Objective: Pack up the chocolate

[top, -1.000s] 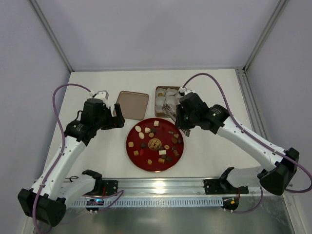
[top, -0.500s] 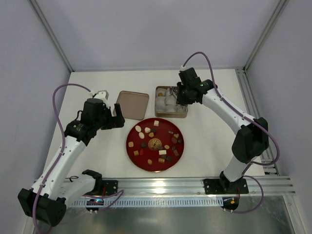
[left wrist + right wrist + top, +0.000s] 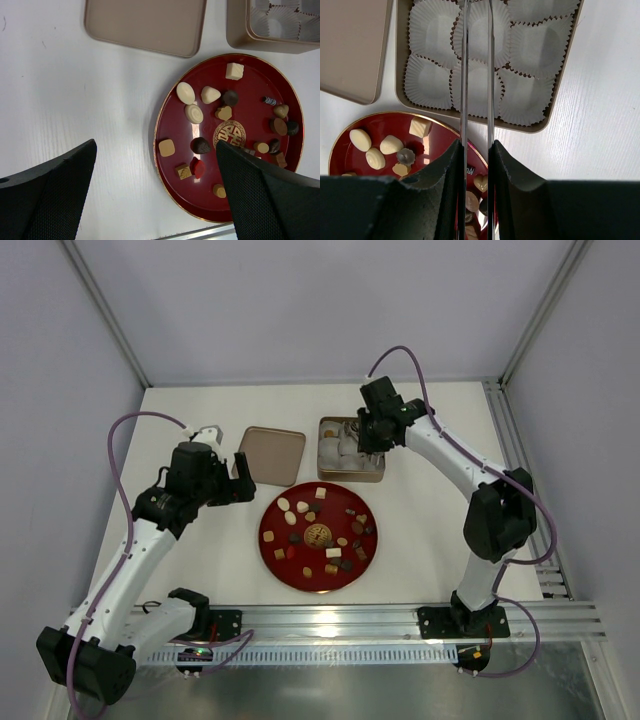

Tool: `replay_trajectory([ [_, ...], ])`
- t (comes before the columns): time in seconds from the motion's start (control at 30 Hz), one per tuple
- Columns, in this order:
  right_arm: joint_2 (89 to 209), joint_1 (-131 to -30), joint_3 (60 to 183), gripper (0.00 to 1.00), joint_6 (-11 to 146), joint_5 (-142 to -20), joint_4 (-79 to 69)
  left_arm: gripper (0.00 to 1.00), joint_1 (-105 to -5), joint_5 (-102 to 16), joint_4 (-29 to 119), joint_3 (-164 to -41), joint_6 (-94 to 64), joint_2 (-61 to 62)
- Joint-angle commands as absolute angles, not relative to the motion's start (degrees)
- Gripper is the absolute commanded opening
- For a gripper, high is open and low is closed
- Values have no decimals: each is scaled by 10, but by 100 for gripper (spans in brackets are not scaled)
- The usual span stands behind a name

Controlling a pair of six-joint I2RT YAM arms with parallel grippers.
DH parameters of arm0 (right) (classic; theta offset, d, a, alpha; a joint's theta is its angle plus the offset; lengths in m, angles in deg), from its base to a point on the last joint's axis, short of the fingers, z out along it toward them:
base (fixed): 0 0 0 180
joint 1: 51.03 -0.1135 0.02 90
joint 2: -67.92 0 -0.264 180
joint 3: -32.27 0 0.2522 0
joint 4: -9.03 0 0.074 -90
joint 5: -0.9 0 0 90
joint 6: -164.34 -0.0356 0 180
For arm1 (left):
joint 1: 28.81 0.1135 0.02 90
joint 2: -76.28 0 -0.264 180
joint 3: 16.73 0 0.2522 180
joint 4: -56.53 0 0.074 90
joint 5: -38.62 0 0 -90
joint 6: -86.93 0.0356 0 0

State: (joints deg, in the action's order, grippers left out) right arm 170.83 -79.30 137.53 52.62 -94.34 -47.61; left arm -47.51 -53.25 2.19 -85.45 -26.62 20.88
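Chocolate (image 3: 185, 92): assorted pieces lay scattered on the red plate (image 3: 296, 580) at centre frame of the top view, none gripped there.

Left gripper (image 3: 156, 145): spread wide, holding nothing, hung over the plate's left edge.

Right gripper (image 3: 360, 435): above the gold tin (image 3: 350, 478) at upper centre, over white paper cups (image 3: 427, 30). The long thin blades stood a narrow gap apart, tips cut off in the wrist view. Could not tell if anything was held.

Tin lid (image 3: 270, 454) lay just left of the tin.
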Motion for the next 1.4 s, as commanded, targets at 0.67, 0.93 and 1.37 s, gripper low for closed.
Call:
replay_trajectory([
  [0.67, 1710, -792, 1412, 42, 539, -946, -465, 100, -476, -533, 28, -860, -264, 213],
  [0.93, 1614, -816, 1372, 42, 533, -947, -481, 100, -476, -533, 28, -859, -264, 214],
  [1.37, 1412, -1024, 1179, 42, 429, -996, -510, 100, -476, -531, 26, -857, -266, 218],
])
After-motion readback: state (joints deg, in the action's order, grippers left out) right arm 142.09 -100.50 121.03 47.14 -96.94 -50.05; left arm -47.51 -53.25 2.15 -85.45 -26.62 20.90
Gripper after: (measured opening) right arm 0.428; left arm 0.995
